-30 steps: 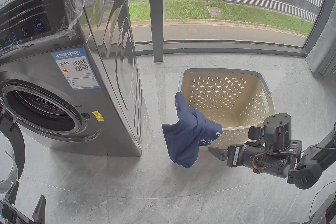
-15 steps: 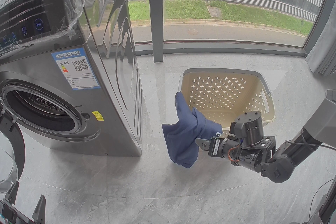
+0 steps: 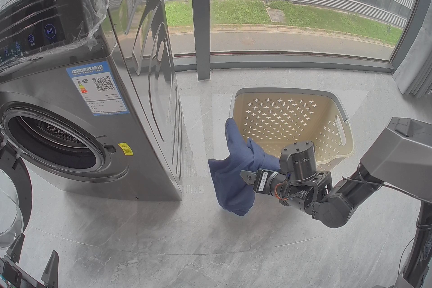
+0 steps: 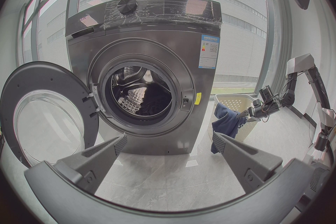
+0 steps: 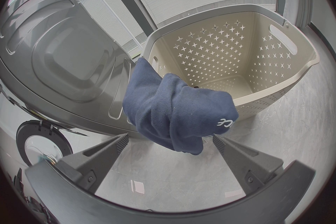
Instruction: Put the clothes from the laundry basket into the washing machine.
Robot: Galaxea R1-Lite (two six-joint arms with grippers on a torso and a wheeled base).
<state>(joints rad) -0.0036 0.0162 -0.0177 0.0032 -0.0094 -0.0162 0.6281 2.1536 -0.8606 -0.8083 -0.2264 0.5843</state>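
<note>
A dark blue garment (image 3: 236,172) hangs over the near left corner of the beige laundry basket (image 3: 342,118), drooping down its outside toward the floor. My right gripper (image 3: 246,178) is open, level with the garment's right side. In the right wrist view the garment (image 5: 168,109) hangs just ahead of the open right gripper (image 5: 169,142), its lower end between the fingertips. The washing machine (image 3: 90,91) stands on the left with its drum (image 4: 141,93) open and a dark item inside. My left gripper (image 4: 168,139) is open and empty, low in front of the machine.
The round machine door (image 4: 42,109) is swung wide open toward the near left. The basket's inside (image 5: 227,60) looks bare. A window wall with a dark post (image 3: 200,10) runs behind, and grey floor (image 3: 202,244) lies open between machine and basket.
My right arm has swung left across the front of the basket, bringing the open gripper from beside the basket up to the hanging garment. The garment and left arm have not moved.
</note>
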